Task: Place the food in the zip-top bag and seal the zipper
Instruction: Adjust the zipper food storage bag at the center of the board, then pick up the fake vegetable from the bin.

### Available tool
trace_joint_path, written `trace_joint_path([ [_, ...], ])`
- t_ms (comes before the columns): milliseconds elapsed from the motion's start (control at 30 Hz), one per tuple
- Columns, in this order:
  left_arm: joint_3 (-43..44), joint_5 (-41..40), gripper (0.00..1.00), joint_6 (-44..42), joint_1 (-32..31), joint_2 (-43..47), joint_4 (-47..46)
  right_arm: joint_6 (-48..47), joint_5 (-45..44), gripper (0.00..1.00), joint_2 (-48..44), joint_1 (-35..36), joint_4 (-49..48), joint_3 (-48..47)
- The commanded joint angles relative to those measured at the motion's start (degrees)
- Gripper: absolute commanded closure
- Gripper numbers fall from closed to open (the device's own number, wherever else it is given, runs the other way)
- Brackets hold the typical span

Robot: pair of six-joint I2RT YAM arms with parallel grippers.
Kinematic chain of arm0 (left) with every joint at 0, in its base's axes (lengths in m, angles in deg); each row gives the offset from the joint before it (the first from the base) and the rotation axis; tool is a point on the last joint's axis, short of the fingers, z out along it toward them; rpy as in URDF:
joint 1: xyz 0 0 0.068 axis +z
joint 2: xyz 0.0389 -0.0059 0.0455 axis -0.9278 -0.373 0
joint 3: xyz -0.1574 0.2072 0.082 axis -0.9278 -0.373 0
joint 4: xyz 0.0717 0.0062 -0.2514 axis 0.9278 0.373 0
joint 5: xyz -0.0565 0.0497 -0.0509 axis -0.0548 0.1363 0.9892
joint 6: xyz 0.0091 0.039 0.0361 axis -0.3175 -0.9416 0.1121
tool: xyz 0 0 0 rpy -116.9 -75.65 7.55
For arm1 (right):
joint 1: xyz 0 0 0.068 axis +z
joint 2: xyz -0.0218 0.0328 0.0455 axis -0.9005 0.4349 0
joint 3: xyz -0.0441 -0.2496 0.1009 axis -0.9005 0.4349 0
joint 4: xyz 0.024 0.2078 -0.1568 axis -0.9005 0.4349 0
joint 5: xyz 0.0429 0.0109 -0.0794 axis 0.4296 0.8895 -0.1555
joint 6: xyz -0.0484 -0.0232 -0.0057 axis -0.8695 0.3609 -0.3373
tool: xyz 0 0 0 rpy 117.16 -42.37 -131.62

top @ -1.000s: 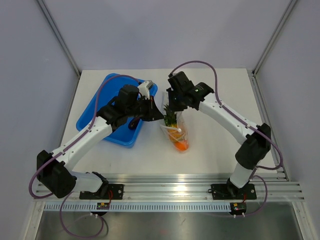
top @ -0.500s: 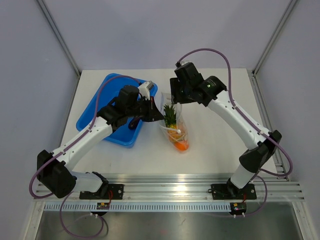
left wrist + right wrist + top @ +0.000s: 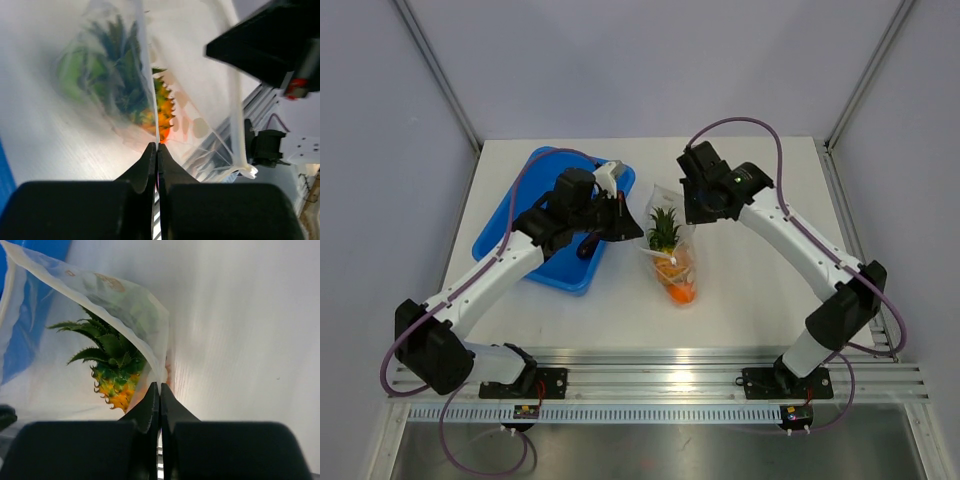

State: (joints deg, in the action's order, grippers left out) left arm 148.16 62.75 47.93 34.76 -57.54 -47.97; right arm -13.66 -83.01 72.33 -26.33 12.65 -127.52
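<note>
The zip-top bag (image 3: 672, 262) lies at the middle of the counter (image 3: 750, 290) in the overhead view, just right of the blue tray (image 3: 548, 165), its mouth toward the top of the frame and its closed end toward the bottom. Inside it the pineapple (image 3: 663, 229) sits in the upper half, leaves pointing up toward the mouth, and the orange ball (image 3: 683, 291) rests at the lower end of the bag. In the left wrist view a blurred green ball (image 3: 75, 75) shows through the film at the upper left, behind the pineapple's leaves.

The left hand (image 3: 157, 147) has its fingers pressed together, pinched on a thin edge of the bag that runs up the centre of its own frame. From above it reaches in from the left, over the tray's right corner, to the left side of the mouth. The right hand (image 3: 159, 387) is likewise together, clamped on the bag's film where the edge comes down to its fingertips, with the pineapple just left of centre in its view. From above it stands at the upper right of the bag.

The mouth is open: in the left wrist view the zipper (image 3: 234, 100) on the far side runs down the right of the frame, well apart from the edge the left hand holds
</note>
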Motion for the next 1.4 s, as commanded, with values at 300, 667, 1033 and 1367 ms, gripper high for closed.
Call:
trace_joint_path([
  [300,16.0,-6.1,0.24,-15.7,7.0,-1.3,10.0,4.8,-0.8,1.00,-12.6,-1.9,-4.3,2.4],
  [667,15.8,-11.5,0.26,-15.9,21.5,-15.4,18.8,4.4,1.9,1.00,-10.3,-1.9,-2.7,1.9],
  [1033,10.5,-14.2,0.16,-20.5,20.3,-28.0,19.2,4.6,4.6,1.00,-4.5,-1.9,-2.2,-1.0],
  [1367,14.6,-22.3,0.26,-19.3,17.3,-36.0,19.3,3.7,6.8,1.00,-1.7,-1.8,-2.8,-3.0],
])
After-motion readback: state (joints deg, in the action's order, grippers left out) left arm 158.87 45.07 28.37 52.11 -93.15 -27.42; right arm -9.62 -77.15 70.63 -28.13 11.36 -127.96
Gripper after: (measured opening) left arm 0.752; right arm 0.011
